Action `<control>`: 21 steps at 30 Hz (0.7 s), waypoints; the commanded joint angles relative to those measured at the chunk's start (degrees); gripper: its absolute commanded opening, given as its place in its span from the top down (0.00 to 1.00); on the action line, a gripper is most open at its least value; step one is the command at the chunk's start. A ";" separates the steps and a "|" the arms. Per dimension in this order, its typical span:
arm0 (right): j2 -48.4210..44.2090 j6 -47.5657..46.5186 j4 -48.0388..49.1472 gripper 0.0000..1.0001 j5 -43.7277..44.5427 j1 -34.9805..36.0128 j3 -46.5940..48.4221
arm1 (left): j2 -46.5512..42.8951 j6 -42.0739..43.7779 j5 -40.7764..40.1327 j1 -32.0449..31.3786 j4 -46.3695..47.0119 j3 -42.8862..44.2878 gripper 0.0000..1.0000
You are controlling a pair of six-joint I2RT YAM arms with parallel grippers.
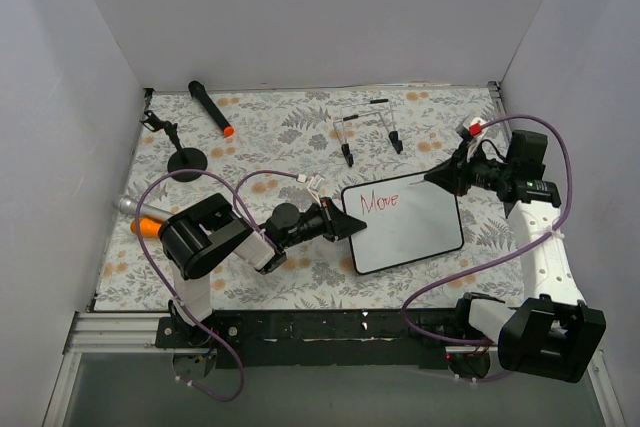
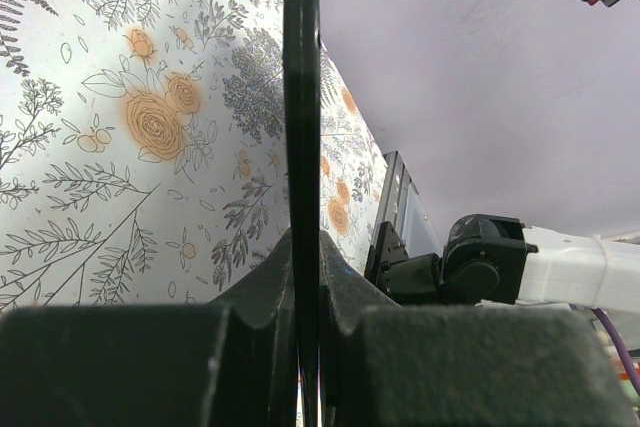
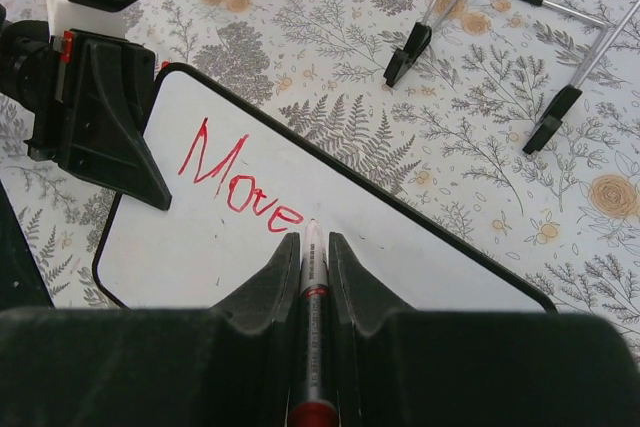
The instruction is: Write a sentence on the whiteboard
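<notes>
The whiteboard (image 1: 410, 232) is held up above the floral tablecloth in the middle right; in the right wrist view (image 3: 240, 247) it fills the centre. Red lettering (image 3: 238, 185) on it reads "Move" (image 1: 380, 200). My left gripper (image 1: 352, 225) is shut on the board's left edge, which shows as a thin black frame (image 2: 301, 147) between the fingers in the left wrist view. My right gripper (image 1: 432, 178) is shut on a red marker (image 3: 312, 297) whose tip (image 3: 313, 226) sits just right of the final "e", at or just above the board.
A wire stand (image 1: 368, 127) with black feet lies behind the board. A black marker with an orange tip (image 1: 211, 108) and a small black stand (image 1: 180, 152) sit at the back left. An orange and grey object (image 1: 140, 215) lies beside my left arm.
</notes>
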 commanded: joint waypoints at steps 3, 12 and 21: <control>-2.86 -0.26 1.46 0.99 -2.79 -1.52 -2.10 | -4.00 2.86 -2.11 -0.66 0.47 -1.28 1.00; -2.60 -0.17 2.17 0.99 -4.11 -2.67 -3.16 | -4.00 3.39 -1.85 -0.84 -0.76 -0.40 1.00; 0.38 -0.08 3.40 0.99 -7.26 -5.21 -3.86 | -3.91 4.09 -1.59 -0.84 -1.46 -0.06 1.00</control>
